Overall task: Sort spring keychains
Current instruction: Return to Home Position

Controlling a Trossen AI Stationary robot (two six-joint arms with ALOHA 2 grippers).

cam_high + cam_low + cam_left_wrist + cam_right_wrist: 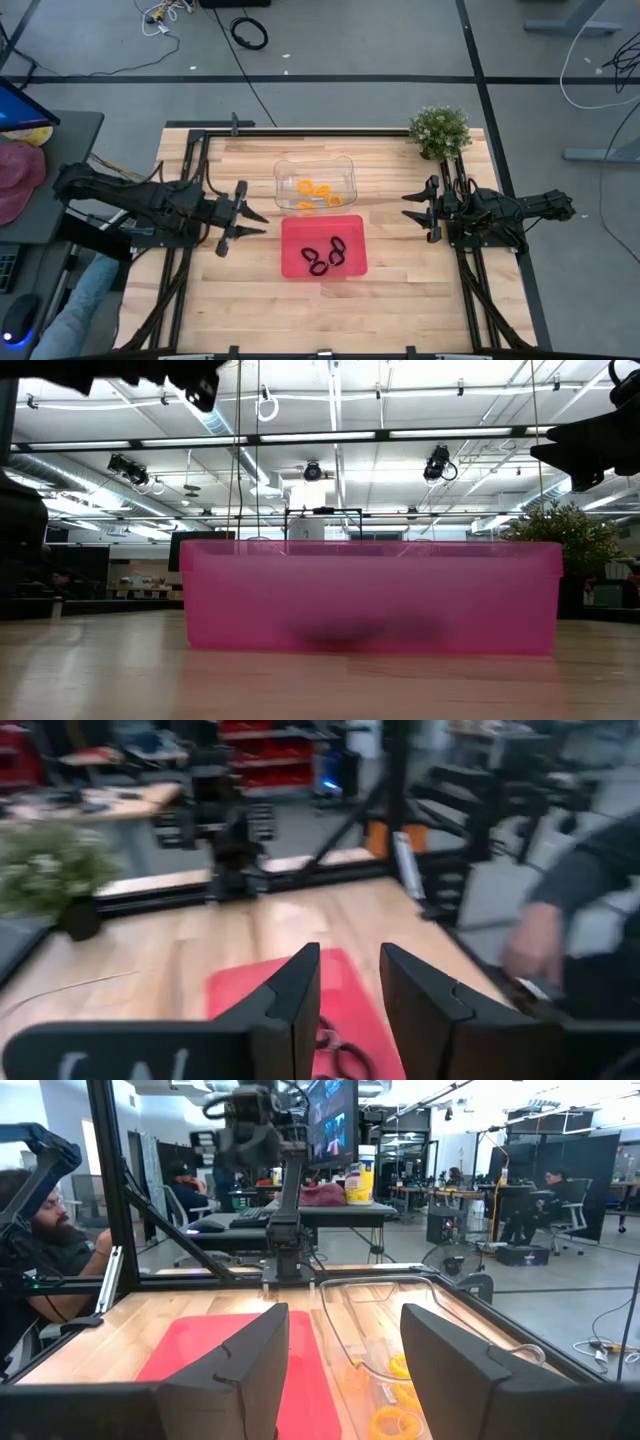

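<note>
The black spring keychains point(326, 257) lie in the red tray point(296, 232) at the table's middle. They show as a dark smear point(360, 630) through its front wall in the low view. The orange spring keychains point(318, 193) lie in the clear tray point(345, 165) just beyond it. My left gripper point(260, 223) hovers open to the left of the red tray, pointing at it; its wrist view shows the black loops point(335, 1055) past the fingers. My right gripper point(406, 208) hovers open to the right of both trays, its wrist view showing the orange loops point(395, 1380).
A small potted plant point(440, 130) stands at the table's far right corner. A person's blurred hand point(540, 945) shows beyond the table's near edge in the left wrist view. Bare wood lies on the table's near side and on either side of the trays.
</note>
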